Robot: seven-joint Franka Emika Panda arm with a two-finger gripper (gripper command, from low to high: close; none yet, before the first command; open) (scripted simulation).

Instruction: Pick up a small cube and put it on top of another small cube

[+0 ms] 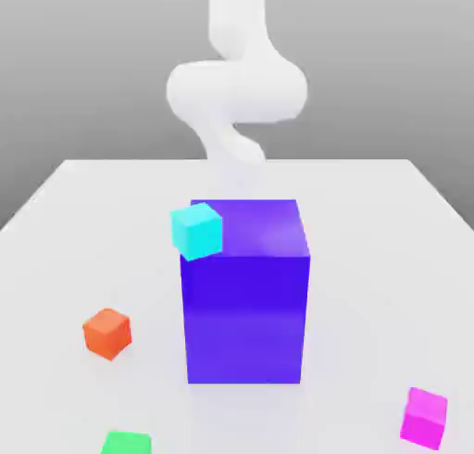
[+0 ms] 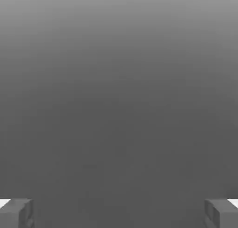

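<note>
A small matte cyan cube (image 1: 196, 231) sits against the upper corner of a large glossy blue-violet block (image 1: 246, 304) — the gripper (image 2: 119, 213) is spread wide, released, grasping nothing.

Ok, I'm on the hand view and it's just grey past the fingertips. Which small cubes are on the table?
Observer: Three lie on the table: an orange cube toward the exterior view's left, a green cube lowest in that picture, and a magenta cube toward its right.
Operator: Anything big among them?
Observer: A tall blue block stands mid-table.
Operator: Any other cube?
Observer: A cyan cube shows at the block's top left corner; I cannot tell whether it rests on it.
</note>
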